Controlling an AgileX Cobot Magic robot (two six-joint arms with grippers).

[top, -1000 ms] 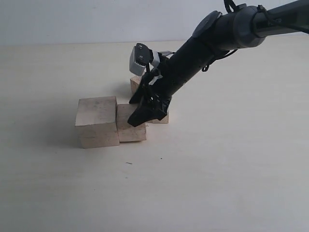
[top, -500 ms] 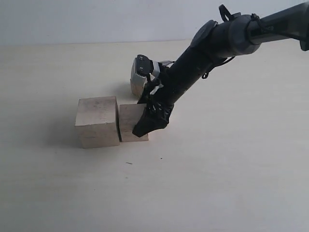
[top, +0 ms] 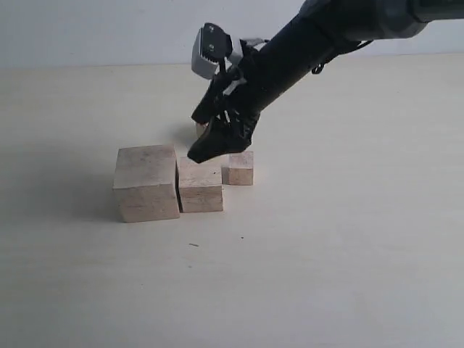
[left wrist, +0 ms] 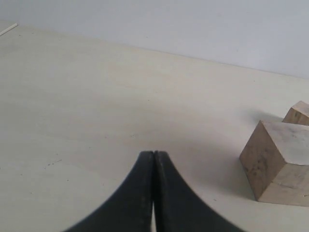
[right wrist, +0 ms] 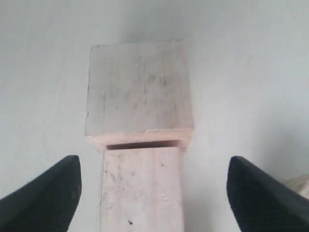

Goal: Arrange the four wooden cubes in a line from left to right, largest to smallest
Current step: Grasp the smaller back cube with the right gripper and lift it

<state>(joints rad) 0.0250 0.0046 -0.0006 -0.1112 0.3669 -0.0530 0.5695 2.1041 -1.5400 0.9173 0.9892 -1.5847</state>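
Note:
In the exterior view the largest wooden cube (top: pixel 145 181) stands at the left with a mid-sized cube (top: pixel 201 188) touching its right side. A smaller cube (top: pixel 238 168) sits just right of that, set a little farther back. A fourth cube (top: pixel 201 130) peeks out behind the arm, mostly hidden. My right gripper (top: pixel 217 147) hangs open above the mid-sized cube (right wrist: pixel 142 188), holding nothing, with the largest cube (right wrist: pixel 139 87) beyond it. My left gripper (left wrist: pixel 153 154) is shut and empty, high over bare table, left of the largest cube (left wrist: pixel 277 162).
The pale tabletop (top: pixel 333 254) stretches around the cubes on all sides. A plain light wall (top: pixel 87 29) runs along the far edge. Another cube's corner (left wrist: pixel 299 113) shows past the largest one in the left wrist view.
My right gripper has risen from table level beside the mid-sized cube to well above it, uncovering the smaller cube. The cubes have barely shifted.

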